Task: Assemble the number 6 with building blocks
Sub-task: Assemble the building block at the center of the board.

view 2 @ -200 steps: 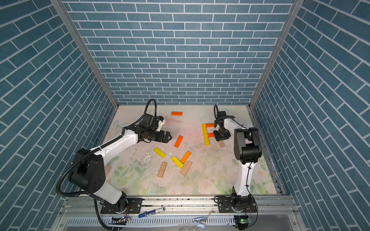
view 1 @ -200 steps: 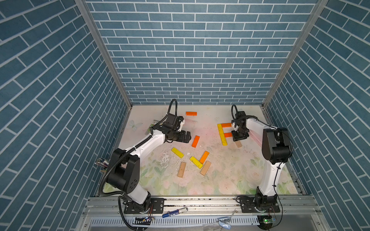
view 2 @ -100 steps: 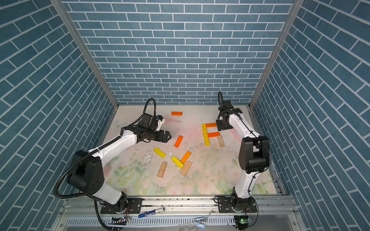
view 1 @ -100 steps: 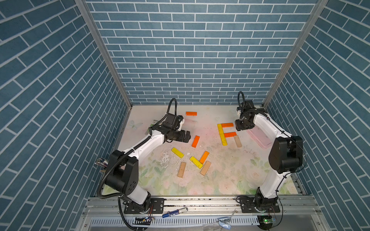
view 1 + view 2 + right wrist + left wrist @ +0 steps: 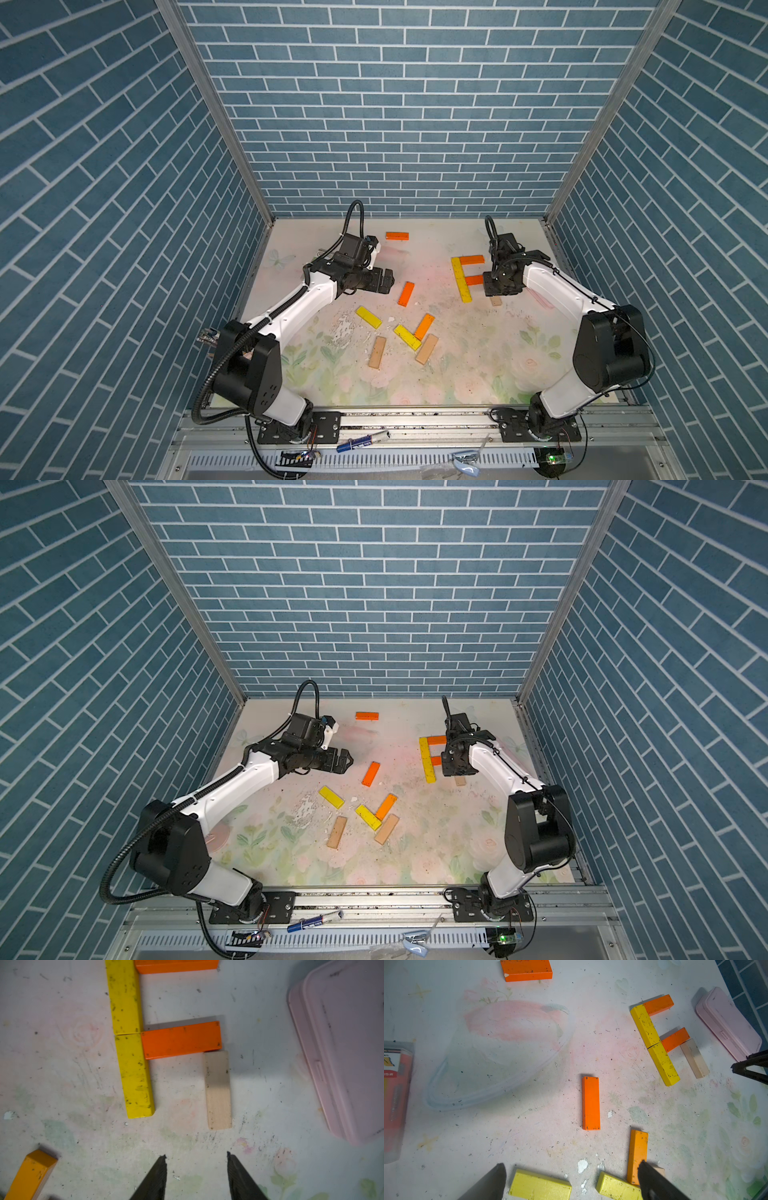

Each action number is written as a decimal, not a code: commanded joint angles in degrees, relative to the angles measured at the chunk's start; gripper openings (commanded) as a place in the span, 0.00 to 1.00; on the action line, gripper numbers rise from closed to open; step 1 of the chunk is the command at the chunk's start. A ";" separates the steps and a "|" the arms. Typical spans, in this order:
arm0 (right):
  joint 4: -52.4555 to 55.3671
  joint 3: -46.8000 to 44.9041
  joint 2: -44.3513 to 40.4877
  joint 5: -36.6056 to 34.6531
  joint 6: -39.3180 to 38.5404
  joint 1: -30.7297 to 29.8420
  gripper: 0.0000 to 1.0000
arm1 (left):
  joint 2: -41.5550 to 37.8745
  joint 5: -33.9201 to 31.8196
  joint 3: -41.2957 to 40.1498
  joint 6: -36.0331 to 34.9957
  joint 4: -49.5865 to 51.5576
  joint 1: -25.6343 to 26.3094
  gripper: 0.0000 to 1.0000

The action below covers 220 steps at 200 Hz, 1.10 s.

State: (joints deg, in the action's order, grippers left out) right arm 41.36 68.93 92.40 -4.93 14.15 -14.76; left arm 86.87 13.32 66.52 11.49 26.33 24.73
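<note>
Left gripper point(image 5: 571, 1164) fingers spread wide near yellow block point(image 5: 539, 1185); right gripper point(image 5: 196, 1157) fingers parted, hovering near tan block point(image 5: 218, 1091).

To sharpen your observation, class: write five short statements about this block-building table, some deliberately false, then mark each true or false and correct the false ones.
1. A yellow block and a second yellow block lie end to end in one line. True.
2. The tan block is stacked on the middle orange block. False: it lies flat on the table, at that block's end.
3. The right gripper holds a block. False: its jaws are open and empty.
4. The pink case lies apart from the blocks. True.
5. The left gripper is shut. False: it is open.
</note>
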 commanded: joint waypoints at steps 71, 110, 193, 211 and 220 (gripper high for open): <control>-2.54 8.76 14.29 1.69 1.29 11.01 0.29 | 1.85 -0.42 0.89 -0.59 1.59 0.32 0.99; -1.55 12.18 18.34 3.42 -0.26 11.69 0.28 | 2.71 -0.06 1.33 -0.58 1.66 0.24 0.99; -1.20 12.64 21.94 5.41 -1.49 11.58 0.28 | 2.84 0.32 1.42 -0.58 1.62 0.27 0.99; -1.29 12.31 22.17 5.72 -1.55 11.51 0.28 | 2.65 0.39 1.33 -0.50 1.62 0.27 0.99; -1.21 12.28 22.29 5.80 -1.60 11.51 0.28 | 2.64 0.39 1.33 -0.50 1.62 0.29 0.99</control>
State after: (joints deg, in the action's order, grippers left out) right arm 38.65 81.38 113.58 0.01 13.96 -3.18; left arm 89.49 13.34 66.52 11.09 26.74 24.77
